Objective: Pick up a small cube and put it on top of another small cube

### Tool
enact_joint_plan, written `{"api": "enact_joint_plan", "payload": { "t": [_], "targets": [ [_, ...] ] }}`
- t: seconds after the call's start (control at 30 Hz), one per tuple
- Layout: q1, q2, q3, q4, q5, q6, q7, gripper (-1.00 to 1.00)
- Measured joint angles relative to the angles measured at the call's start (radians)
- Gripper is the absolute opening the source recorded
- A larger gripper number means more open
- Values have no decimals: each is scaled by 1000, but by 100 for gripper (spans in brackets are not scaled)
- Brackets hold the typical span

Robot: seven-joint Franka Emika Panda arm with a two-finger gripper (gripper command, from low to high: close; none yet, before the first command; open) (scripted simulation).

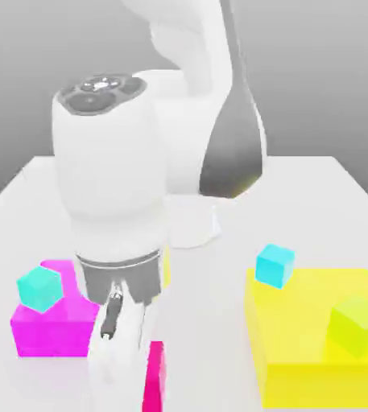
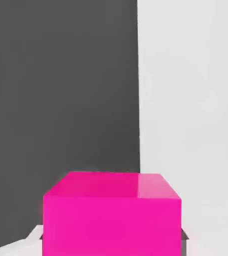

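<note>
In the hand view a small magenta cube (image 2: 111,212) sits between my fingers (image 2: 35,234), which press on its two sides. The exterior view shows that cube (image 1: 154,376) at the table's front edge, half hidden behind my gripper (image 1: 126,366), which is shut on it. I cannot tell whether it rests on the table or hangs just above it. A small cyan cube (image 1: 39,288) lies on a large magenta block (image 1: 54,330) at the exterior view's left. Another small cyan cube (image 1: 274,265) and a lime cube (image 1: 356,323) sit on a large yellow block (image 1: 299,354) at the right.
The arm's white body (image 1: 114,177) and base (image 1: 191,221) rise at the middle of the white table (image 1: 316,185). Bare tabletop lies between the two large blocks, and beyond the table's edge is dark floor (image 2: 61,85).
</note>
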Motion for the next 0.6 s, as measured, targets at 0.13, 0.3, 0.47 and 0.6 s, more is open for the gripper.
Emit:
{"api": "enact_joint_plan", "payload": {
  "t": [0.13, 0.3, 0.47, 0.6],
  "targets": [
    [161, -104, 90, -91, -19, -18, 178, -100],
    [310, -69, 142, -151, -81, 54, 408, 100],
    [313, -60, 141, -156, -85, 65, 421, 100],
    [315, -136, 143, -131, -50, -34, 405, 100]
  ]
}}
